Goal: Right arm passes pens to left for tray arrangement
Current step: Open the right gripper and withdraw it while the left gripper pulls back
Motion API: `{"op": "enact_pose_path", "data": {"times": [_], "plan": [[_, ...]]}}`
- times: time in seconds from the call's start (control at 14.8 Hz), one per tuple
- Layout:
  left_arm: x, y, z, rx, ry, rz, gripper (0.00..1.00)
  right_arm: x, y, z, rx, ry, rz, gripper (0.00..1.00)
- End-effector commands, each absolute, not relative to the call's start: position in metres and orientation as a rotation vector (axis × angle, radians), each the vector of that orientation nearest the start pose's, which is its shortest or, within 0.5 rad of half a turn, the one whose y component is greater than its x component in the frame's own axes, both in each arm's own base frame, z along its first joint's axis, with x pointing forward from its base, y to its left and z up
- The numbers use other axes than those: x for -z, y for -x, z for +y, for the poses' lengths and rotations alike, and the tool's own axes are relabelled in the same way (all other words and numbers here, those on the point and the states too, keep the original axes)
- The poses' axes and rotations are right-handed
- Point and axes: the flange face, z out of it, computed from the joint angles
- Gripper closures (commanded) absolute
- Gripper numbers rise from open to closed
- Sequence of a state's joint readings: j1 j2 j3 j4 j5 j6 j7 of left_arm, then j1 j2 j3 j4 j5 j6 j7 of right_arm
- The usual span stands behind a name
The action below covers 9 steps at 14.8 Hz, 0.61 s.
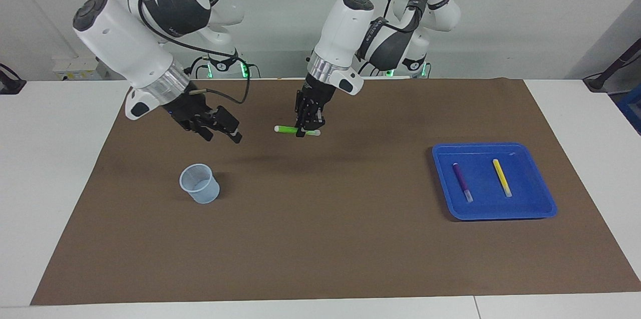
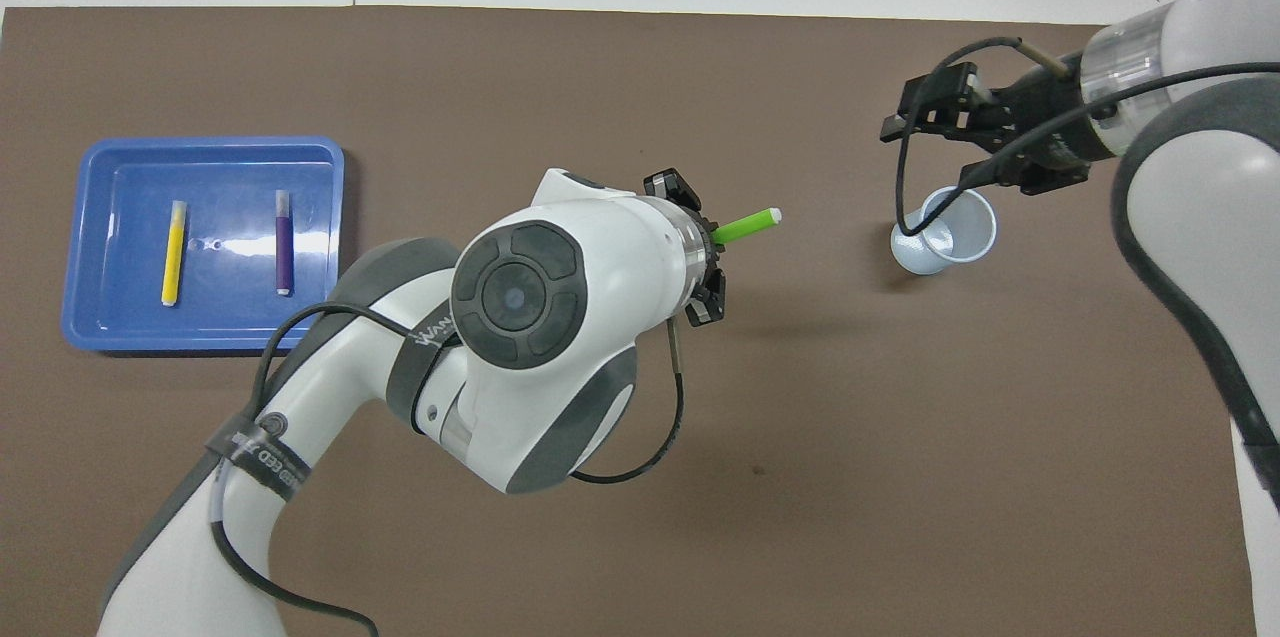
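Facing the robots: three pens — green pen (image 1: 295, 129) pinched in the left gripper (image 1: 302, 132) jaws above the surface (image 1: 320, 239); purple pen (image 1: 461, 181) and yellow pen (image 1: 501, 177) lie in one blue tray (image 1: 543, 209); right gripper (image 1: 228, 133) jaws spread over the mat near one cup (image 1: 200, 184). Overhead: same count, no legible writing on the pens

You're in a robotics lab — two white Franka arms (image 1: 345, 23) at twelve o'clock of a white table (image 1: 50, 158) under a brown mat (image 1: 325, 239), bare grey wall (image 1: 526, 18) above.
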State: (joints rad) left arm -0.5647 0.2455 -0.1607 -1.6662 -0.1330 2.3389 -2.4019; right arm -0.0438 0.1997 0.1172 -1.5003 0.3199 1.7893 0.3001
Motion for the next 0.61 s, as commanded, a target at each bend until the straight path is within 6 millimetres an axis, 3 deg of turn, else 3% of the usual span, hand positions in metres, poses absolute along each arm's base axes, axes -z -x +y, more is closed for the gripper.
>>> {"op": "enact_pose_path", "data": {"times": [0.0,0.14,0.34,0.54], "plan": [[-0.510,-0.521,-0.408,0.161,-1.861,2.044,1.00,-0.574,-0.620,0.017,0.073,2.901,0.182,0.00],[-0.505,-0.529,-0.384,0.149,-1.957,2.006,1.00,-0.576,-0.613,-0.010,0.050,2.987,0.107,0.00],[-0.494,-0.546,-0.339,0.133,-2.135,1.861,1.00,-0.591,-0.595,-0.019,-0.002,3.069,0.077,0.00],[-0.491,-0.564,-0.291,0.181,-2.293,1.709,1.00,-0.592,-0.594,-0.024,-0.002,3.086,0.083,0.00]]}}
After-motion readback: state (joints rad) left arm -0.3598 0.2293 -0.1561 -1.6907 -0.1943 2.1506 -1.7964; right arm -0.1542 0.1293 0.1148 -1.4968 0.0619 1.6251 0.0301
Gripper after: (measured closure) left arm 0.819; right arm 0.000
